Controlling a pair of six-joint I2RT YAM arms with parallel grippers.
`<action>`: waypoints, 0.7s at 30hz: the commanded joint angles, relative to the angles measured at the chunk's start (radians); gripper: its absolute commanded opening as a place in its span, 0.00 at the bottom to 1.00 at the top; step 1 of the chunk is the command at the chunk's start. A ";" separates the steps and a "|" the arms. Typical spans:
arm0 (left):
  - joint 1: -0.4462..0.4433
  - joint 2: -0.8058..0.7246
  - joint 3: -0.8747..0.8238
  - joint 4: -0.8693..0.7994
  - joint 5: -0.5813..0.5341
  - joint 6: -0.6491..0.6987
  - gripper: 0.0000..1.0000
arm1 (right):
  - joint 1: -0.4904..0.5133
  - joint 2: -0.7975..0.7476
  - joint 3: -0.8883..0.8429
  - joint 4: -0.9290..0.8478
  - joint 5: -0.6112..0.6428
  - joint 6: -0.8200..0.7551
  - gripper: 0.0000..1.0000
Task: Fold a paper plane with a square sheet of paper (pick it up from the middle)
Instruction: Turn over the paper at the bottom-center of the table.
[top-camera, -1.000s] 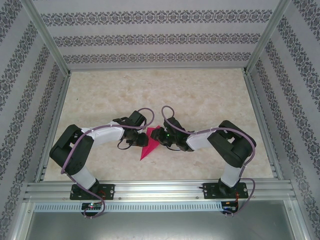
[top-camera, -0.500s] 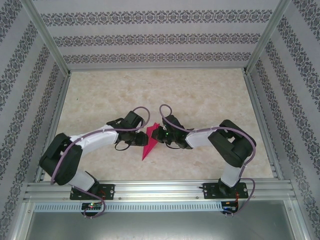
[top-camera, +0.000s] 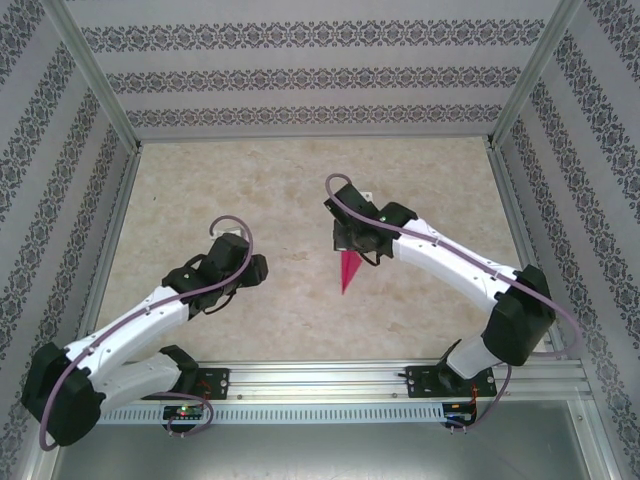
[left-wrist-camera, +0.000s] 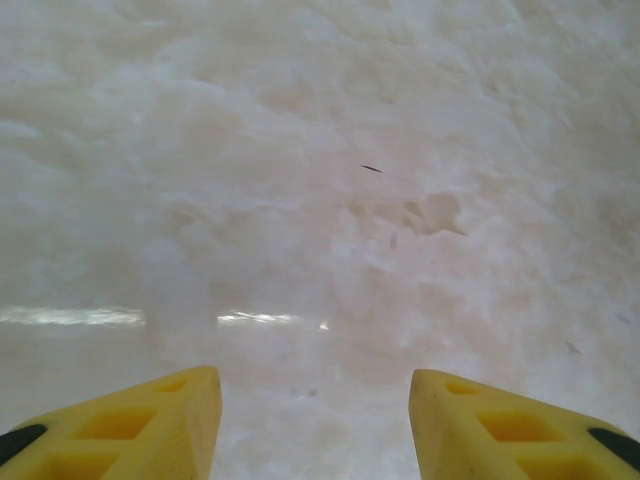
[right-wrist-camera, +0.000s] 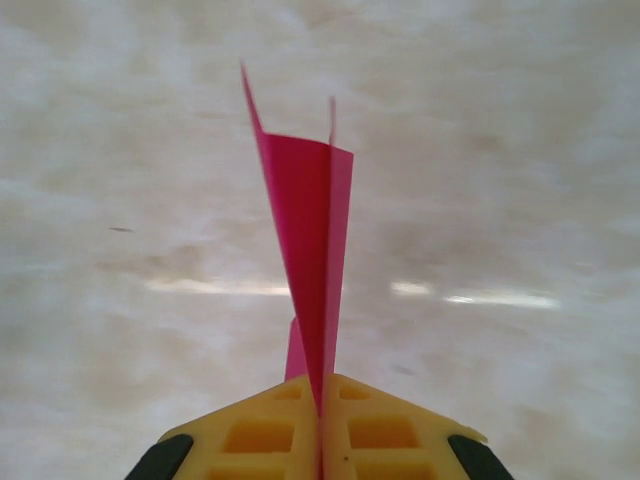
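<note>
1. Over the middle of the bench (top-camera: 420, 180), the right gripper (top-camera: 350, 243) is clamped tight on the paper plane (top-camera: 346, 270), its yellow fingers (right-wrist-camera: 250, 435) pressed together on the magenta-pink fold.
2. Seen from above, the plane is a slim dart sticking out of that gripper, its sharp tip pointing toward the near edge of the bench.
3. Well apart to the left, the left gripper (top-camera: 250, 272) has its jaws spread with nothing between them, over bare marbled bench.
</note>
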 joint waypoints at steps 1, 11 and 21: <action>0.021 -0.075 -0.028 -0.064 -0.138 -0.075 0.57 | 0.058 0.153 0.112 -0.456 0.256 0.000 0.07; 0.037 -0.370 -0.118 -0.156 -0.273 -0.107 0.62 | 0.193 0.570 0.421 -0.558 0.218 0.050 0.12; 0.041 -0.507 -0.172 -0.192 -0.269 -0.105 0.65 | 0.231 0.679 0.531 -0.387 -0.004 0.001 0.34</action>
